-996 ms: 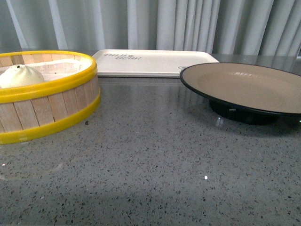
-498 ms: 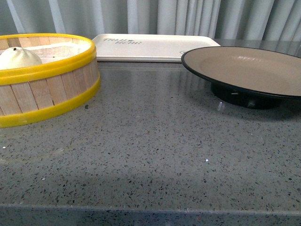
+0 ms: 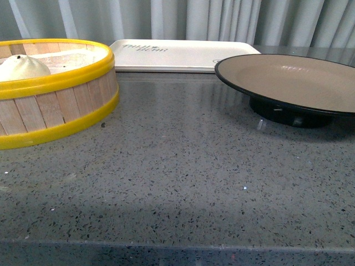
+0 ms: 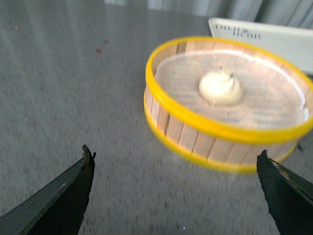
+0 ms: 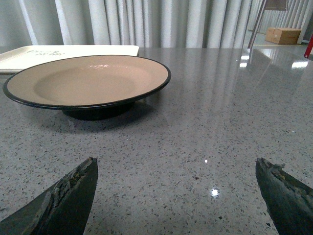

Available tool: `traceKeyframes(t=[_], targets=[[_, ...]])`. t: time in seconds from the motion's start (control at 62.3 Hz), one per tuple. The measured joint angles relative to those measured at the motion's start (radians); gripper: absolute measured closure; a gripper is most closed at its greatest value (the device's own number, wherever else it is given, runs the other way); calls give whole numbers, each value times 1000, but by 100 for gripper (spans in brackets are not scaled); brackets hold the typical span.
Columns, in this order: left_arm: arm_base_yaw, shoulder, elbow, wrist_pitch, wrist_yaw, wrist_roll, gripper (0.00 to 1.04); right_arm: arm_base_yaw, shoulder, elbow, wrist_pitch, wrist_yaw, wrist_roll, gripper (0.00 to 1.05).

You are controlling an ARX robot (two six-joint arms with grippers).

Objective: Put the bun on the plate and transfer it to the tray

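step in hand, as judged: reaching for the bun, nothing lifted yet. on the speckled grey table (image 3: 177, 183): tray (image 3: 188, 56) flat at the back, yellow-rimmed steamer basket (image 3: 55, 105) front left, plate (image 3: 288, 83) at right, bare, near the tray's right corner. near the basket's middle, upright, the bun (image 4: 221, 87). to do it well: carry the left claw (image 4: 175, 154), spread wide and empty, over the yellow rim, then straight down; close gently on the soft sides below the pleats; lift clear of the rim before crossing to the plate. keep the right claw (image 5: 176, 162), likewise wide and empty, low by the plate, out of that path. only in the left wrist view: whole bun and basket floor; in the front view, merely its top above the rim, and no arm at all. only in the right wrist view: right claw's tips, low before the plate.
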Motion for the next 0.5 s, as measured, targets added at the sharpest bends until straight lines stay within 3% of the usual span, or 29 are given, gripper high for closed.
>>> traceKeyframes(t=[0.145,0.337,0.498], targets=[[-130,246,192,97,-61,2,7,0,0,0,0,0,0,8],[-306,567,451,99,-106,12,7,0,0,0,0,0,0,8],[-365,812,603,61,-141,34,7,0,0,0,0,0,0,8]])
